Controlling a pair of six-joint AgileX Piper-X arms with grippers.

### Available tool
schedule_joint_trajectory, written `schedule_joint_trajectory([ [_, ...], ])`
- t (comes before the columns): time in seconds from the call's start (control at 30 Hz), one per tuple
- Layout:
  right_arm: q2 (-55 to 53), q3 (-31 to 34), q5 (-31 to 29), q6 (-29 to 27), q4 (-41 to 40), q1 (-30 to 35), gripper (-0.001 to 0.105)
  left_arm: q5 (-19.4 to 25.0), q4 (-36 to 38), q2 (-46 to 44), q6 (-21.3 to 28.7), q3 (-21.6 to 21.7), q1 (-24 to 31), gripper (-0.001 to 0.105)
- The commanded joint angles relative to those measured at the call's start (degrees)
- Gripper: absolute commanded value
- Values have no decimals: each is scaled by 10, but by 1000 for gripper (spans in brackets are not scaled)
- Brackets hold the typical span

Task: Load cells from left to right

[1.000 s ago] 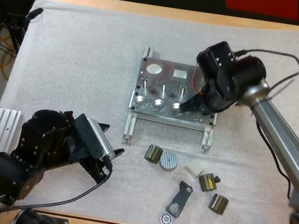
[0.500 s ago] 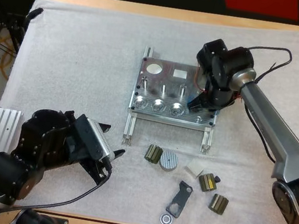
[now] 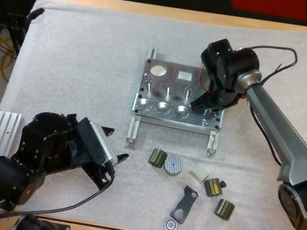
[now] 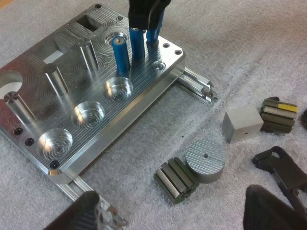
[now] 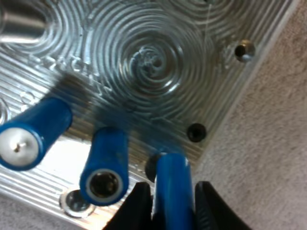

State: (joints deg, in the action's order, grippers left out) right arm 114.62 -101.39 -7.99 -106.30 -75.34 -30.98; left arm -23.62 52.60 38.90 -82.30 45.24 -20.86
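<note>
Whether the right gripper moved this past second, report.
Yes, clearly: the right gripper, clamping a blue cylinder, came down toward the fixture, staying near its right corner.

Robotics lab: machined metal fixture [image 3: 174, 84]

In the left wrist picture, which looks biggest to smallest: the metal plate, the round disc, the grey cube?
1. metal plate, by far
2. round disc
3. grey cube, nearly the disc's size and farther from the camera, so unsure
</note>
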Motion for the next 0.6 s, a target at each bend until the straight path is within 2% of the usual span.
schedule_joint_trajectory([
  [0.0,1,-4,17,-6,-1,2,0,-7,-2,-1,4,4,-1,61],
  [0.3,3,-4,28,-6,-11,2,0,-7,-2,-1,4,4,-1,61],
  [0.43,3,-4,72,-6,-20,2,0,-7,-2,-1,4,4,-1,61],
  [0.57,3,-2,69,-6,-13,2,0,-7,-2,-1,4,4,-1,61],
])
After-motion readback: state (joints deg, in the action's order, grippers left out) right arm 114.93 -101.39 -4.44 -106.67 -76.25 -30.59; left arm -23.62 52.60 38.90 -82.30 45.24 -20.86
